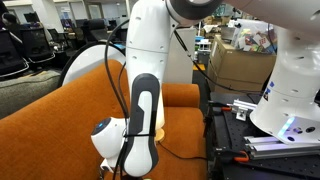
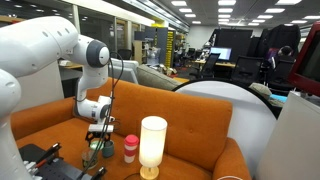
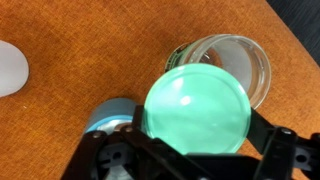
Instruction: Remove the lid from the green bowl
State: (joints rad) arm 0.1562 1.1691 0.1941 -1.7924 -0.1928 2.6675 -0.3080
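In the wrist view my gripper [image 3: 197, 132] is shut on a round translucent green lid [image 3: 195, 105], with one finger on each side of it. The lid is held just above and partly in front of a clear bowl [image 3: 240, 55] with green markings, which stands on the orange surface. The lid hides part of the bowl. In an exterior view the gripper [image 2: 100, 135] hangs over the bowl [image 2: 96, 152] on the orange couch seat. In the exterior view from behind the arm, the arm hides the gripper and the bowl.
A blue-grey round container [image 3: 108, 115] stands beside the bowl. A white object [image 3: 10, 68] lies at the left edge. A red and white cup with a red lid [image 2: 131, 148] and a tall white cylinder [image 2: 152, 145] stand nearby on the orange couch [image 2: 190, 135].
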